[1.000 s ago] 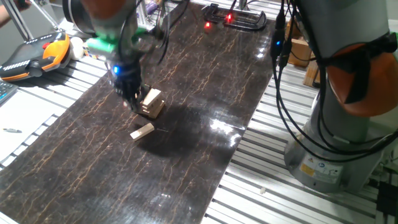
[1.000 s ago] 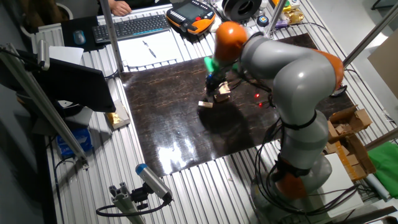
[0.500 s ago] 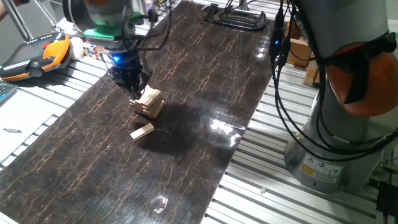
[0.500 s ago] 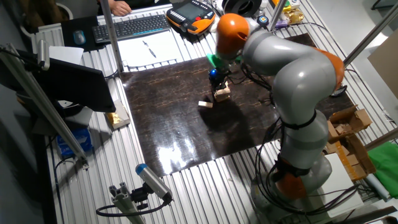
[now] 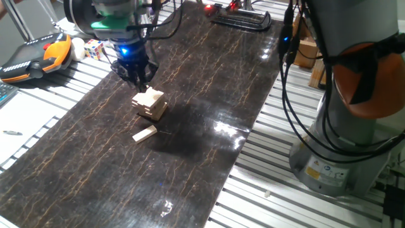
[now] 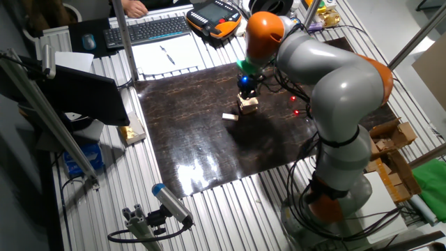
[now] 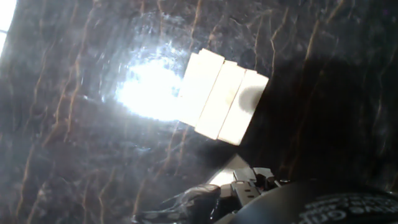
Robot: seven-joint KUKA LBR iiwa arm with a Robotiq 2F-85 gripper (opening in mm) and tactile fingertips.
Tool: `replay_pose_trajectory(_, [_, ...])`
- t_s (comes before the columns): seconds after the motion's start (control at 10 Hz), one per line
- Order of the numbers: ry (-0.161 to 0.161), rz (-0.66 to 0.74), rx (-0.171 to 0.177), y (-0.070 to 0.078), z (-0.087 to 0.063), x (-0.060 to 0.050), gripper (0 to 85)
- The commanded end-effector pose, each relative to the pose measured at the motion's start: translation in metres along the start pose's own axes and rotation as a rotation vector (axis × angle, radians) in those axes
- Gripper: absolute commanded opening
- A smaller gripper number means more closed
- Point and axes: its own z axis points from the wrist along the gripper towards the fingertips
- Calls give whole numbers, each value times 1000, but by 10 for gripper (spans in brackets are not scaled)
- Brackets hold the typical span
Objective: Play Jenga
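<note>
Nearest the camera in one fixed view, a loose block lay flat on the dark marbled table, just beside the near left foot of the Jenga stack and not touching it. The stack itself stood a few layers high toward the far left part of the table; from the hand view its top layer showed three blocks lying side by side, squared up and undisturbed. Beyond and above it, the gripper hung clear of the blocks with nothing between its fingers; the fingers were closed. A second before, the hand had been lower over the left side of the stack, above block height and not in contact; half a second before it was above the top layer; now it had risen further and drifted toward the far side. That retreat suggests a push or probe had ended and the arm was resetting for another approach. The stack and the loose block sat where they had been throughout, so no further piece had come free. In the other fixed view the gripper stood directly over the stack.
</note>
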Motion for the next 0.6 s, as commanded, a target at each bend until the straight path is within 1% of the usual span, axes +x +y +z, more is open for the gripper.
replay_pose_trajectory(0.0, [-27,-958,39,-2,-1,0,7])
replay_pose_trajectory(0.1, [-41,-979,42,-6,-2,-1,7])
replay_pose_trajectory(0.2, [-48,-994,38,-9,-3,-3,7])
replay_pose_trajectory(0.3, [-67,-1028,40,-13,-4,-6,7])
replay_pose_trajectory(0.4, [-86,-1060,54,-13,-5,-9,7])
replay_pose_trajectory(0.5, [-107,-1103,76,-13,-7,-13,7])
